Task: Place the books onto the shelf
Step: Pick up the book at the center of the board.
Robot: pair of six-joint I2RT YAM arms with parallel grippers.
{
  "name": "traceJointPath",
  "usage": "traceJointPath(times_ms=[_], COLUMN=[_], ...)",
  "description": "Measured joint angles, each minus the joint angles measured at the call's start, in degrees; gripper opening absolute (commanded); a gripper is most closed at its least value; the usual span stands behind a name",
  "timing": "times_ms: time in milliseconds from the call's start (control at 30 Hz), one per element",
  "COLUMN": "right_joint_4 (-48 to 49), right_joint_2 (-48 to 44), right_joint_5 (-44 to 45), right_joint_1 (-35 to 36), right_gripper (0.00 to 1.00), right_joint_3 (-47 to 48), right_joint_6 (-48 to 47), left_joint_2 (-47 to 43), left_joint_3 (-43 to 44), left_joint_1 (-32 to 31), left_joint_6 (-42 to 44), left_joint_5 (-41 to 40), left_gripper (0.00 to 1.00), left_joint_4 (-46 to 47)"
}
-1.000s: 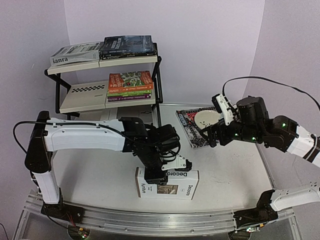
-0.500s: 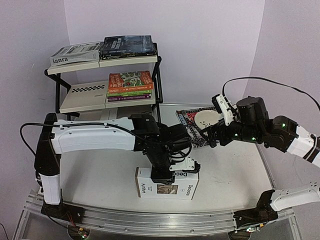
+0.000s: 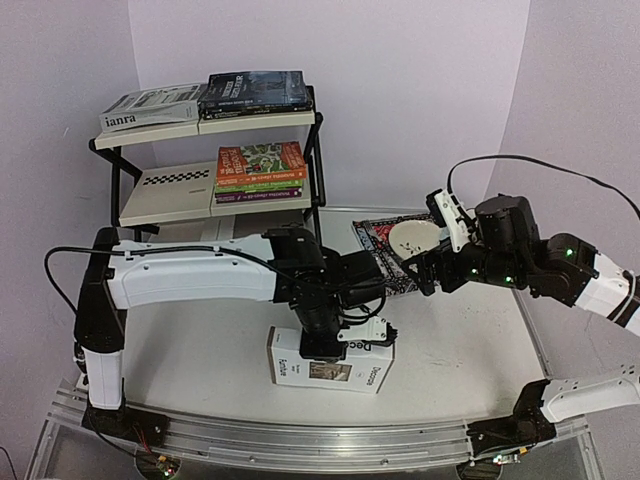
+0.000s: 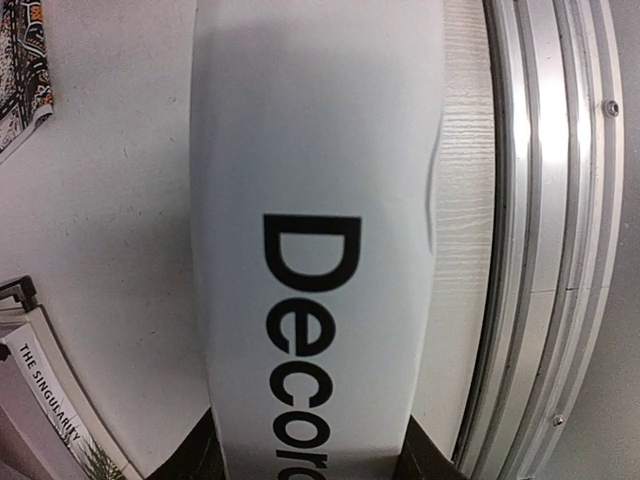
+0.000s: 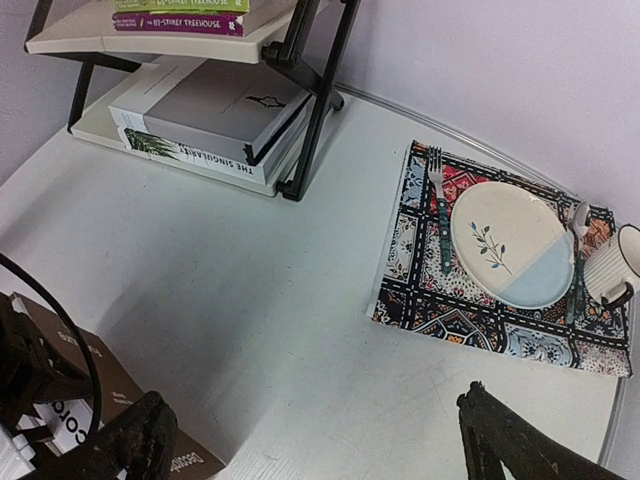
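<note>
Book: white Decor book [image 3: 340, 373] sat on surface [image 3: 455, 340] close to front edge, lettered face turned up to L wrist cam.
L jaws: left gripper [image 4: 310, 462] was down on top of it, fingers [image 4: 195, 465] against both long sides, clasping book across its narrow width; how firmly, couldn't tell.
R jaws: right gripper [image 5: 310, 400] was spread wide w/ nothing in it, hanging beside placemat [image 5: 500, 250], well apart from book.
Long axis: ran L–R along front edge; L jaws crossed it at right angles, approx mid-length.
Shelf: shelf [image 3: 165, 190] lay back-left of the grip, beyond L arm; stack of books [image 3: 260, 170] filled mid tier's right half, checkered strip showed on left half.
Nearer arm: L, by far.
Next (judgement): lift, swing back-left, keep long axis level w/ tier edge.
</note>
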Motion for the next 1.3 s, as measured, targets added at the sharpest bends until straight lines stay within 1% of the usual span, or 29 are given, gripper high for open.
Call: traceJointPath(times_ms=[167, 267, 367, 500, 633, 767, 900, 1000, 1100, 1200, 1300], right_joint_4=[0.03, 0.29, 0.65, 1.46, 2.33, 3.24, 3.41, 3.67, 4.17, 4.21, 4.28], right_joint_2=[0.00, 0.00, 0.00, 0.00, 0.00, -0.26, -1.75, -2.62, -2.80, -2.77, -2.50], right_joint_5=[0.22, 0.69, 1.47, 2.21, 3.38, 6.07, 9.46, 10.59, 11.27, 11.83, 12.11], right_joint_1=[0.00, 0.00, 0.00, 0.00, 0.00, 0.00, 0.00, 0.00, 0.00, 0.00, 0.00], right_gripper=[0.98, 0.98, 0.98, 0.98, 0.98, 0.98, 0.98, 0.98, 0.98, 0.98, 0.98], right_joint_3=[0.00, 0.00, 0.00, -0.05, -0.64, -2.16, -3.76, -3.88, -3.88, -3.88, -3.89], right_joint_6=[-0.03, -0.05, -0.10, -0.35, -0.47, -0.44, -0.49, -0.61, -0.76, -0.91, -0.99], left_joint_2=[-0.62, -2.30, -4.57, -8.18, -13.93, -19.23, -22.52, -24.50, -26.26, -26.99, -28.18], left_joint_3=[0.67, 0.77, 2.07, 4.70, 6.05, 6.05, 6.03, 4.07, 0.97, -0.03, -0.05], left_joint_1=[-0.33, -0.38, -0.36, -0.32, -0.34, -0.34, -0.34, -0.34, -0.32, -0.33, -0.34], left_joint_6=[-0.46, -0.86, -1.26, -0.74, 1.98, 6.32, 12.64, 20.18, 27.34, 32.35, 34.37], left_joint_5=[-7.03, -12.33, -17.10, -20.83, -22.91, -25.58, -30.79, -35.74, -39.14, -39.69, -37.44], left_gripper=[0.09, 0.11, 0.11, 0.11, 0.11, 0.10, 0.08, 0.07, 0.09, 0.09, 0.08], left_joint_4=[-0.46, -0.51, -0.52, -0.06, 2.80, 7.37, 13.41, 20.94, 28.39, 34.99, 40.24])
